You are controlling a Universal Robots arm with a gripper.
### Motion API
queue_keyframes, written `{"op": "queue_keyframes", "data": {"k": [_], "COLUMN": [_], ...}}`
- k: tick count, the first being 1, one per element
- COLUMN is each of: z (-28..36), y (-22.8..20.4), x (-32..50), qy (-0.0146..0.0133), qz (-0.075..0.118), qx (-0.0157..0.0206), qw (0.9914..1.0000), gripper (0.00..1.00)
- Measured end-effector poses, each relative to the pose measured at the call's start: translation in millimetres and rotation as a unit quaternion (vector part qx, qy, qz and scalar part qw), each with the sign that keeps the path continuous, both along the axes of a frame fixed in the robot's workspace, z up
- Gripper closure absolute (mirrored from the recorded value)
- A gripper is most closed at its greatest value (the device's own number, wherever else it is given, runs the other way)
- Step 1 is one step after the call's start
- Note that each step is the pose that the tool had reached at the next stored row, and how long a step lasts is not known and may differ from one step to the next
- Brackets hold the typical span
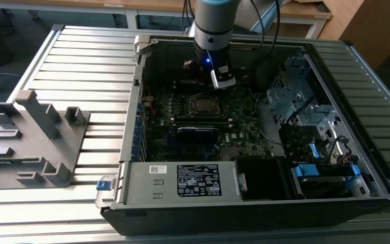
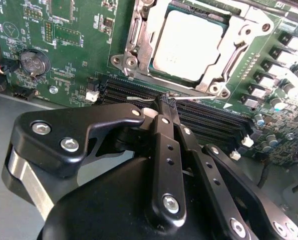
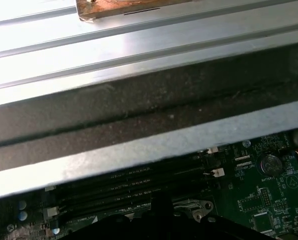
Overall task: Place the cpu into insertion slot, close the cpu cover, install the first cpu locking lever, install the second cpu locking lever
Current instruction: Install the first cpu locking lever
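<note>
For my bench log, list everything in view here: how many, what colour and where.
open black computer case: one, on the table.
slatted silvery metal table: one, under the case.
green motherboard: one, inside the case.
small square silvery-grey cpu: one, on the motherboard.
thin silvery metal cpu cover frame: one, down around the cpu.
thin silvery wire lever: one, beside the cover frame.
round silvery coin battery: one, on the motherboard.
silvery power supply box: one, in the case.
grey plastic fixture: one, on the table, exterior view's left.
grey and blue robot arm: one, above the motherboard.
black gripper: one, fingertips together at the lever.
</note>
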State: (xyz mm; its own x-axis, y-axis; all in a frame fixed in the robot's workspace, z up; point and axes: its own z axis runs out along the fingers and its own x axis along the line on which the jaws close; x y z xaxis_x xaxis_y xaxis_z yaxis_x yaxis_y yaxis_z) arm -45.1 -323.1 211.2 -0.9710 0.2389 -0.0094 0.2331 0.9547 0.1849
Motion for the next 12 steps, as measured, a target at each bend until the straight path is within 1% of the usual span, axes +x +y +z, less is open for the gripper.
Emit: {"op": "queue_keyframes", "data": {"k": [6,8,10,12], "z": [-0.8,-2.0,-3.7,-5.1], "y": [0.1,0.0,0.0,0.0], "x": [0.0,0.0,0.0,0.0], "qy": [-0.0002,0.0,-0.0003,-0.0006], "qz": [0.0,0.0,0.0,0.0], "qx": [-0.0001,-0.0014,-0.0037,-0.0052], "qw": [1.0,1.0,0.99999,0.99999], "gripper": [0.89,0.89,0.89,0.89]}}
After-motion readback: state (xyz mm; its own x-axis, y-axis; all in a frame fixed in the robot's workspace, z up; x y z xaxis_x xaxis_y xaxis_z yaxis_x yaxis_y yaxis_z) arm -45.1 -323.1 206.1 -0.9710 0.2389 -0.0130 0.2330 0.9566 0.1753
